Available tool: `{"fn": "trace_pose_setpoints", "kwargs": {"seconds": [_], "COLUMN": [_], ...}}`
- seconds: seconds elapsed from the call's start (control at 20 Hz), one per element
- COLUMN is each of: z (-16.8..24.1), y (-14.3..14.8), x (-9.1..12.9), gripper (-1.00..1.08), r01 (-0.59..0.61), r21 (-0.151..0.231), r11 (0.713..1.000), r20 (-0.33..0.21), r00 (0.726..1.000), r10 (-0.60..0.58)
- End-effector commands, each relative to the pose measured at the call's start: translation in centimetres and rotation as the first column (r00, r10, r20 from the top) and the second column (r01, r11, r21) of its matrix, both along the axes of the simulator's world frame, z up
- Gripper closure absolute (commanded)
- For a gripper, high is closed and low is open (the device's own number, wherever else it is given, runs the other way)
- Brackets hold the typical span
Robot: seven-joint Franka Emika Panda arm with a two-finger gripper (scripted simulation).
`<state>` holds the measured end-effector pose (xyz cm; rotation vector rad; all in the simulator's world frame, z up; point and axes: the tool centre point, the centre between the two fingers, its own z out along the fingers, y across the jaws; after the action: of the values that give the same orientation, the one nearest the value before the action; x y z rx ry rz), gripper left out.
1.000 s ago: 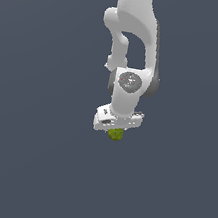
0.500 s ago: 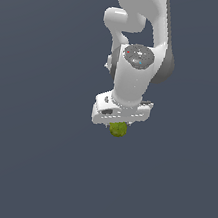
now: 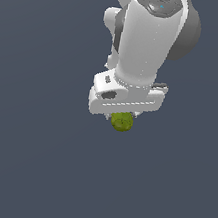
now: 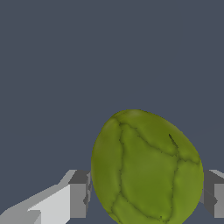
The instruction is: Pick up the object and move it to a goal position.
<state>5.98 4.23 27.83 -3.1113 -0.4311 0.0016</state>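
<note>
Carry step was in hand: claw [image 3: 123, 114] was clamped on the object [image 3: 122, 122], pads touching both its flanks in the wrist view, fruit [image 4: 146, 168] filling the lower right of that frame. In the exterior view it hung just below the claw, centre frame. No goal marker was visible. Next move, I'd judge: translate to goal holding the squeeze. Long axis looked tilted, narrower end toward upper left of the wrist frame.

One white robot arm [image 3: 146, 41] is showing in the exterior view, carrying one gripper [image 3: 123, 114] at its lower end. One olive-green fruit [image 3: 122, 121] is sitting at the gripper's 6 o'clock; in the wrist view that single fruit [image 4: 146, 168] is lying between two fingers [image 4: 78, 194], one at its 9 o'clock and one at its 3 o'clock, both touching it
</note>
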Motion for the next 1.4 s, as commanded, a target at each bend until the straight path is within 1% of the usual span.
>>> {"fn": "trace_pose_setpoints", "kwargs": {"seconds": [0.0,0.35,0.65,1.0,1.35], "z": [2.2,7.0,9.9,11.9,12.6], "y": [0.0,-0.1,-0.2,-0.2,-0.2], "x": [0.7,2.3,3.3,4.1,4.4], "gripper": [1.08,1.08,1.08,1.08,1.08], "r01": [0.000,0.000,0.000,0.000,0.000], "r21": [0.000,0.000,0.000,0.000,-0.001], "r11": [1.000,1.000,1.000,1.000,1.000], "r20": [0.001,0.001,0.001,0.001,0.001], "r00": [1.000,1.000,1.000,1.000,1.000], "r10": [0.000,0.000,0.000,0.000,0.000]}}
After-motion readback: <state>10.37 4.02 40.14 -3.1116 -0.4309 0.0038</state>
